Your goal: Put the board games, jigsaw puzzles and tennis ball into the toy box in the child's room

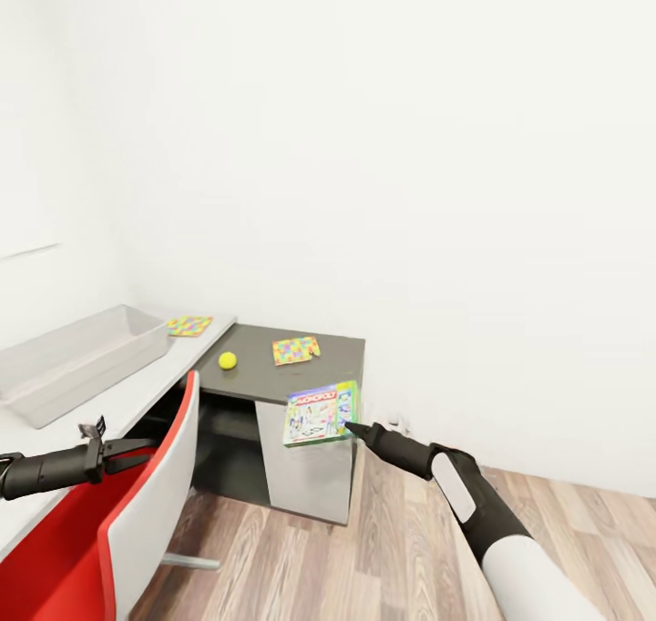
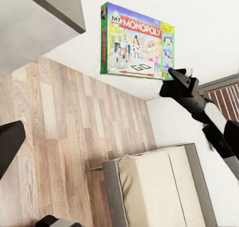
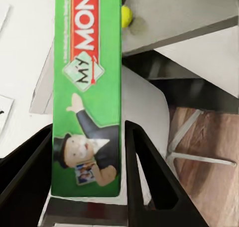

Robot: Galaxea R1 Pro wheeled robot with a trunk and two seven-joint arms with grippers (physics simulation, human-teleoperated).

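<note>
A green "My Monopoly" board game (image 1: 319, 412) hangs in the air by the front corner of the dark-grey table section (image 1: 342, 352), with my right gripper (image 1: 351, 428) shut on its lower right corner. In the right wrist view the box's green edge (image 3: 87, 87) stands between the two black fingers (image 3: 149, 177). On the dark section lie a tennis ball (image 1: 227, 361) and a jigsaw puzzle (image 1: 296, 350). Another jigsaw puzzle (image 1: 189, 326) lies on the light-grey desk top beside the toy box (image 1: 82, 357). My left gripper (image 1: 137, 448) is open over the chair, holding nothing.
A red chair with a white back (image 1: 146, 512) stands pushed against the desk, below my left arm. The left wrist view takes in the beige bed (image 2: 159, 187) across the wood floor (image 2: 59, 117). White walls close off the corner behind the table.
</note>
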